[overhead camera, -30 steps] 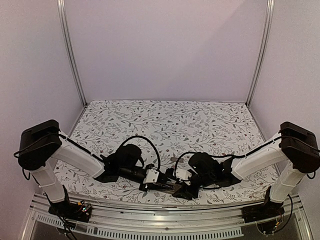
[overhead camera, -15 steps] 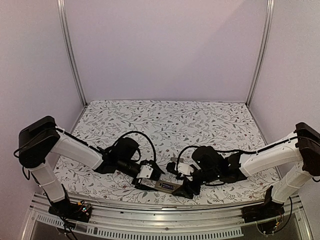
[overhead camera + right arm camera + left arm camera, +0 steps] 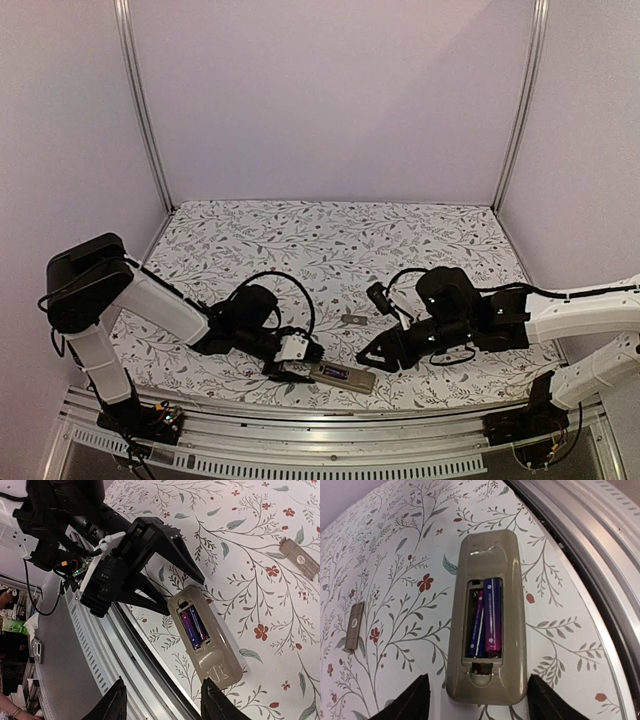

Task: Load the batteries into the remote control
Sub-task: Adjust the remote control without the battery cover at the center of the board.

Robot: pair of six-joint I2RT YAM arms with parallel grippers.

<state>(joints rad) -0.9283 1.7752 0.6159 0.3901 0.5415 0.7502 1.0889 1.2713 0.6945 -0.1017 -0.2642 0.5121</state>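
The remote control [image 3: 491, 555] lies back-up on the floral table near the front edge, also in the top view [image 3: 340, 373] and the right wrist view [image 3: 216, 656]. Two batteries [image 3: 487, 617] [image 3: 194, 625], blue and purple, sit in its uncovered recess, the left one slightly slanted. My left gripper [image 3: 479, 705] [image 3: 303, 369] is open, its fingers straddling the remote's near end with a gap on the left side only. My right gripper [image 3: 165, 705] [image 3: 385, 358] hovers open and holds nothing, right of the remote and apart from it.
A small grey-tan cover piece [image 3: 354, 626] [image 3: 352, 320] [image 3: 300, 557] lies flat on the cloth behind the remote. The aluminium front rail [image 3: 600, 555] [image 3: 320, 420] runs close along the remote's side. Purple walls enclose the table.
Both grippers were together at the remote. The right one has drawn back to the right and away from it. The left one has opened wider, leaving the remote flat on the table.
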